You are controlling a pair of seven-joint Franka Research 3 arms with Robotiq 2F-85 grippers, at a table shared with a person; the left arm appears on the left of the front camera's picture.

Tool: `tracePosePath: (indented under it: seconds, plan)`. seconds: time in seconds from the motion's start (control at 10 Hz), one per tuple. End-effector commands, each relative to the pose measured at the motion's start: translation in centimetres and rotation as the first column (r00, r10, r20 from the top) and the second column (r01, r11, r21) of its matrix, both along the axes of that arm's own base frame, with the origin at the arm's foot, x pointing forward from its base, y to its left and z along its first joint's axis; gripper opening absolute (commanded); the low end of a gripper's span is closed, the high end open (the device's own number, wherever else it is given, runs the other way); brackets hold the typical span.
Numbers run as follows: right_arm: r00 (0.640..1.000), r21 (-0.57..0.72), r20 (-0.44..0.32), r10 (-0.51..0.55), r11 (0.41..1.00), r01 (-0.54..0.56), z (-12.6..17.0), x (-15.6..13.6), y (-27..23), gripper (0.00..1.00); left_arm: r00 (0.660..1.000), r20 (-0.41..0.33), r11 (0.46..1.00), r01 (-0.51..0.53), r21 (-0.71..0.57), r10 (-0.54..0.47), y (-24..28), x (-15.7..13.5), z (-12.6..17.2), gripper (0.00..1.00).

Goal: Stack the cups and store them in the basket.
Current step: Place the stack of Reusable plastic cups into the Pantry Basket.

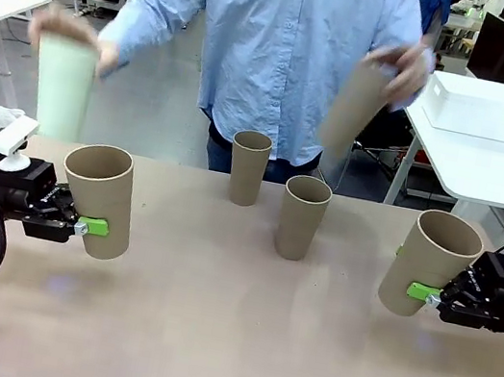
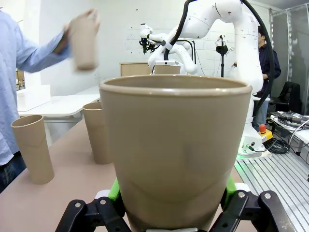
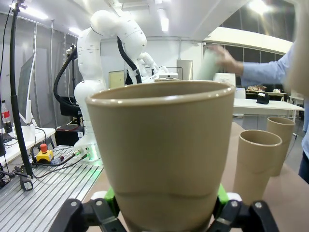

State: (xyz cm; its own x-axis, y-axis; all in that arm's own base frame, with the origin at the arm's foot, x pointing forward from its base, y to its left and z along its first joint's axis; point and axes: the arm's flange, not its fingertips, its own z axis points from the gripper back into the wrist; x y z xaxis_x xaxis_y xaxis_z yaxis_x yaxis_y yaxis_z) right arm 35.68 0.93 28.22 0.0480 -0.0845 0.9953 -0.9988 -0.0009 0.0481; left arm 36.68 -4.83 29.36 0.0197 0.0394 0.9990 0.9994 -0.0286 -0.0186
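We have left gripper [image 1: 99, 226] fingers pinching a tan cup [image 1: 101, 186] left of the two standing cups [image 1: 302, 217]. Right gripper [image 1: 415, 292] fingers are pinching a second tan cup [image 1: 434, 255] right of them, with the basket [image 1: 481, 107] beyond. We should hold rims level and centred for nesting.

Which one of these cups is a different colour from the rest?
The pale mint-green cup, held up by the person above the robot's left side; all the other cups are tan-brown.

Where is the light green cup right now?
Front view: the mint-green cup is up in the air at the far left, held in the person's hand, above and behind the brown cup in the left gripper.
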Motion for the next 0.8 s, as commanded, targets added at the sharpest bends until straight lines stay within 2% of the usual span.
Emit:
tracePosePath:
  seconds: [0.0,0.7]
  plan:
    - [1.000,0.008,0.008,-0.016,1.000,0.015,0.25,0.19,-0.07,0.84,1.000,0.004,1.000,0.002,0.001,-0.002,-0.07,0.01,0.39,0.86]
    - [1.000,0.008,0.008,-0.016,1.000,0.015,0.25,0.19,-0.07,0.84,1.000,0.004,1.000,0.002,0.001,-0.002,-0.07,0.01,0.39,0.86]
